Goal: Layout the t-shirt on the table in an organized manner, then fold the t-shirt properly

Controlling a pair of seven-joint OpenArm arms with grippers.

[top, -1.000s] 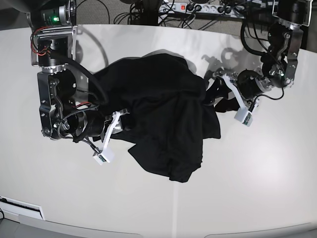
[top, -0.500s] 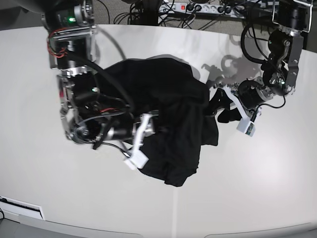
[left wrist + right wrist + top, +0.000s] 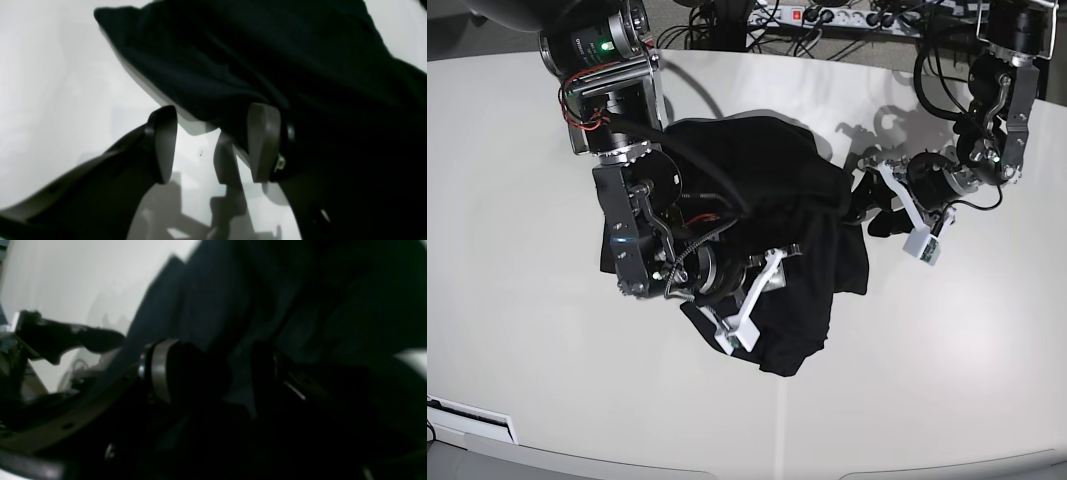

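Since the shirt (image 3: 772, 225) lies bunched, your left gripper (image 3: 213, 143) gapes empty at its edge, while the right gripper's (image 3: 213, 373) hold is unclear.

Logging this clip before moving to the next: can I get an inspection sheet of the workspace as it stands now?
Surface: table, glossy white, bare around the garment.
Job's things: t-shirt, black, bunched in a crumpled heap mid-table, not laid flat.
Clutter: nothing seen.
Grippers: left gripper open at the shirt's edge, one finger against the fabric; right gripper over the heap, too dark to judge.
Cables: loose bundle and power strip behind the far table edge; red and black wires on the right arm.
Surroundings: floor strip at near edge.
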